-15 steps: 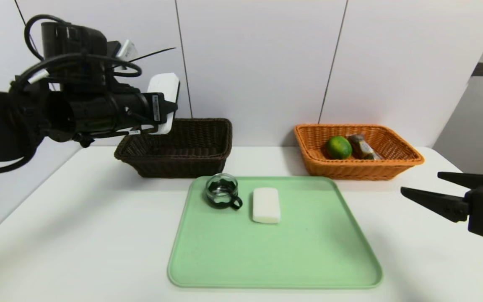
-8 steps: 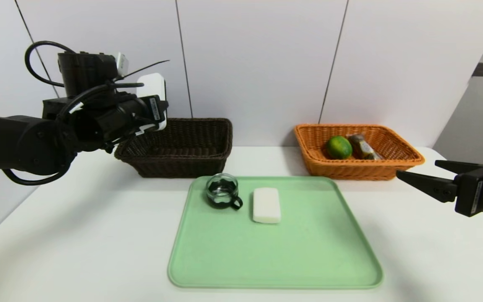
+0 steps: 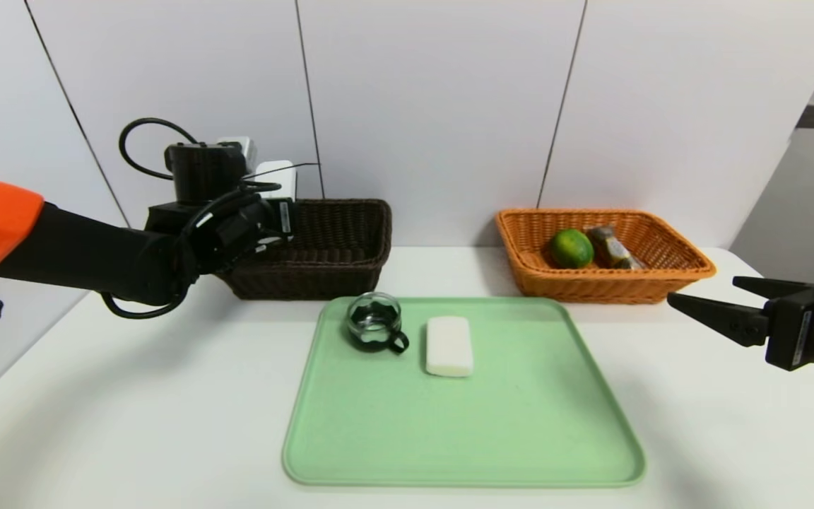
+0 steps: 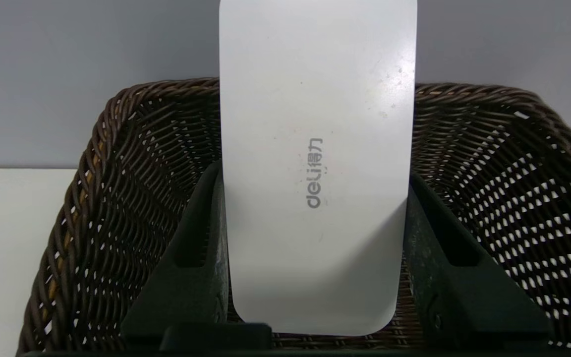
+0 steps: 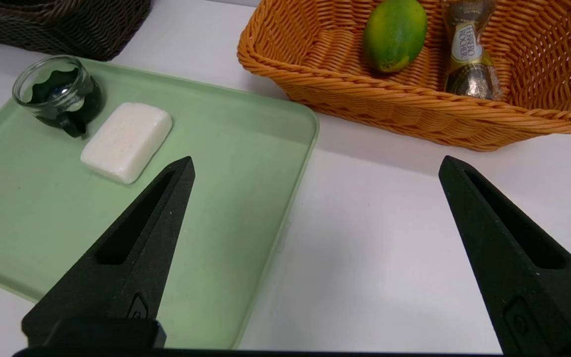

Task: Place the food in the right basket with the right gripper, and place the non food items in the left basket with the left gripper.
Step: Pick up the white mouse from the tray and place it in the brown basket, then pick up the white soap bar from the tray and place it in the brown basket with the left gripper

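Note:
My left gripper (image 3: 285,212) is shut on the flat white case (image 4: 315,163), holding it by its long edges over the near left end of the dark brown basket (image 3: 322,268). The case (image 3: 281,173) sticks up above the basket rim (image 4: 117,173). A small glass cup (image 3: 374,322) with a black handle and a white bar (image 3: 449,345) lie on the green tray (image 3: 463,438). The lime (image 3: 570,247) and the chocolate pack (image 3: 612,247) rest inside the orange basket (image 3: 605,283). My right gripper (image 3: 702,290) hovers open and empty at the table's right, in front of the orange basket.
The white table carries both baskets at the back by the wall, with a gap between them. In the right wrist view, my right gripper (image 5: 316,159) straddles the tray's right edge (image 5: 295,198), with the cup (image 5: 55,91) and bar (image 5: 127,141) farther off.
The left arm has swung down and toward the brown basket, carrying the white case from high above to just over its rim. The right gripper shifted slightly sideways, then held still.

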Controlling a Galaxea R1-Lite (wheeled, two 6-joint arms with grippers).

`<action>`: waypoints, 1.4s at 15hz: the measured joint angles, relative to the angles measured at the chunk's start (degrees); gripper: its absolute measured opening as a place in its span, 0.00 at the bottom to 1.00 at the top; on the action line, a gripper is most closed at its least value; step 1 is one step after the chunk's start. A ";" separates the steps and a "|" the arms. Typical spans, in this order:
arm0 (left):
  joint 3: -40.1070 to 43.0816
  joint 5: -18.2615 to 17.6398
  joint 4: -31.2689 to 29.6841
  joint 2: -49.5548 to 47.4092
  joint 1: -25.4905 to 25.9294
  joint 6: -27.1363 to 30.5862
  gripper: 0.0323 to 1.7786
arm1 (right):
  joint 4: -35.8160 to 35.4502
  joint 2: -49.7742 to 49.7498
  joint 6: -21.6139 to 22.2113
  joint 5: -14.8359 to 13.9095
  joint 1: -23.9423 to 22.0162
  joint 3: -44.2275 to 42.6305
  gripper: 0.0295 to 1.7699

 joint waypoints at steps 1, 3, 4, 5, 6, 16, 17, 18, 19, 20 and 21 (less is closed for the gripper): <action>-0.63 -0.01 -0.09 1.27 0.43 0.27 0.54 | -0.02 -0.20 0.02 0.01 -0.02 0.38 0.96; -1.60 -0.01 -0.11 3.45 1.37 0.38 0.54 | -0.06 -0.37 0.02 0.04 -0.02 0.60 0.96; -1.76 0.02 -0.11 4.13 1.55 0.41 0.54 | -0.04 -0.44 0.02 0.04 -0.02 0.63 0.96; -1.87 0.09 -0.11 4.57 1.58 0.79 0.54 | -0.04 -0.45 0.05 0.06 -0.02 0.66 0.96; -1.90 0.11 -0.13 4.83 1.61 1.23 0.54 | -0.04 -0.45 0.02 0.04 -0.02 0.68 0.96; -1.51 0.16 -2.39 4.72 2.27 1.49 0.80 | -0.02 -0.44 0.13 0.06 -0.02 0.60 0.96; -1.56 0.07 -2.39 4.24 2.22 1.54 0.82 | 0.00 -0.41 0.13 0.04 0.00 0.61 0.96; -1.90 -0.15 -2.28 3.39 2.21 1.56 0.83 | -0.04 -0.41 0.11 0.06 0.00 0.63 0.96; -2.41 -0.26 -2.23 2.12 2.21 1.57 0.85 | -0.02 -0.41 0.13 0.06 0.00 0.63 0.96; -2.89 -0.33 -2.26 0.35 2.16 1.46 0.86 | 0.00 -0.44 0.13 0.06 0.00 0.60 0.96; -3.11 -0.26 -2.30 -1.83 1.88 1.10 0.87 | 0.00 -0.41 0.13 0.09 -0.02 0.55 0.96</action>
